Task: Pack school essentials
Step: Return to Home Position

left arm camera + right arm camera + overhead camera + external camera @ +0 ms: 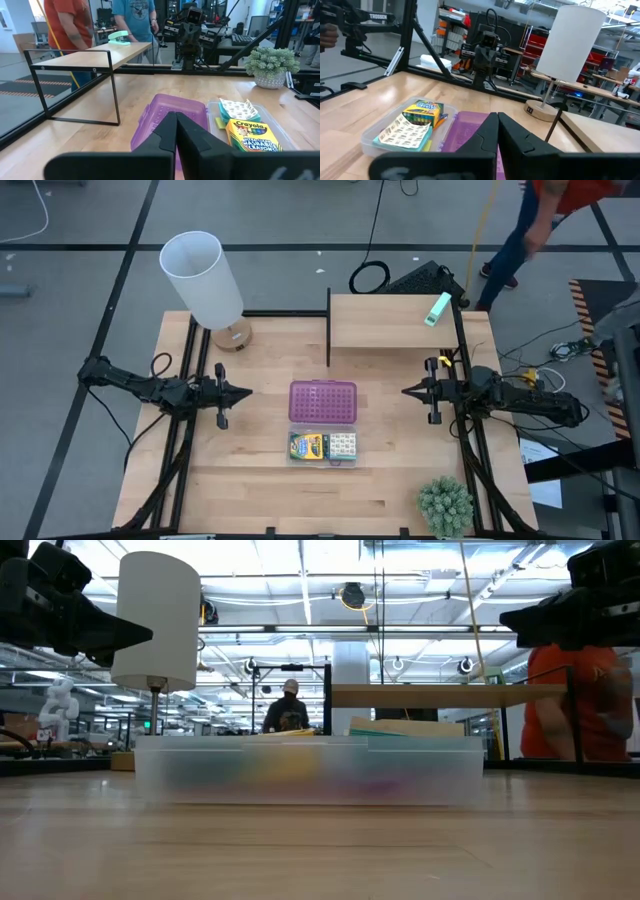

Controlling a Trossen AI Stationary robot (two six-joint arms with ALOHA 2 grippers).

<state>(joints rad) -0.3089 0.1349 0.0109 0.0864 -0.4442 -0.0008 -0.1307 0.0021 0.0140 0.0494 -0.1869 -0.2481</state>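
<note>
A clear case lies open at the table's middle: its purple studded lid (322, 401) toward the far side, its clear tray (323, 447) toward the near side. In the tray rest a yellow-green crayon box (308, 446) and a pale patterned pack (343, 446), also seen as the crayon box (251, 135) and pack (237, 109). My left gripper (245, 392) hovers shut left of the lid, above the table. My right gripper (406, 391) hovers shut right of the lid. Other school essentials are hidden.
A white lamp (208, 280) stands at the far left. A wooden shelf on a black frame (390, 321) stands at the far right, with a mint-green stapler (437, 309) on it. A small potted plant (444, 504) sits near the front right corner. People stand beyond the table.
</note>
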